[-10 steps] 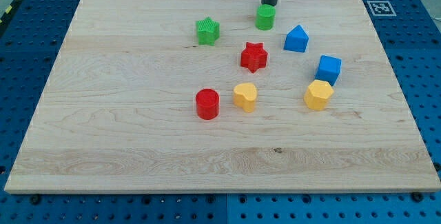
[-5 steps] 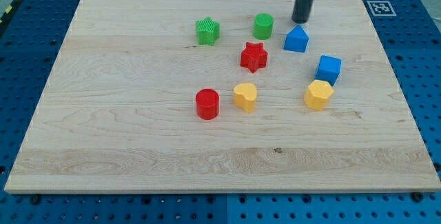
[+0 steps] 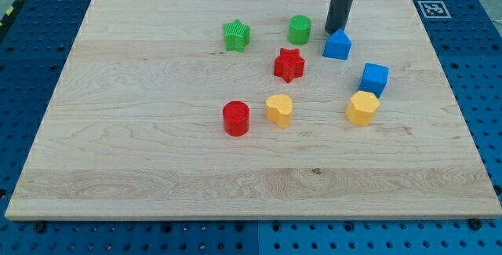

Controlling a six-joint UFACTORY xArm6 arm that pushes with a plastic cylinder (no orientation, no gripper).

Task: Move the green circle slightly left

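The green circle (image 3: 299, 30) is a short green cylinder standing near the top middle of the wooden board (image 3: 141, 129). My tip (image 3: 336, 31) is down on the board to the circle's right, a small gap away from it. The tip is right against the top left side of the blue house-shaped block (image 3: 337, 45). I cannot tell whether it touches that block.
A green star (image 3: 236, 35) lies left of the circle. A red star (image 3: 289, 64) lies just below it. A red cylinder (image 3: 235, 118), a yellow block (image 3: 278, 109), a yellow hexagon (image 3: 362, 107) and a blue cube (image 3: 374, 78) lie lower down.
My tip went from just above the green circle to its right side, then came down a little and leftward. The circle moved slightly downward in the view from its first position.
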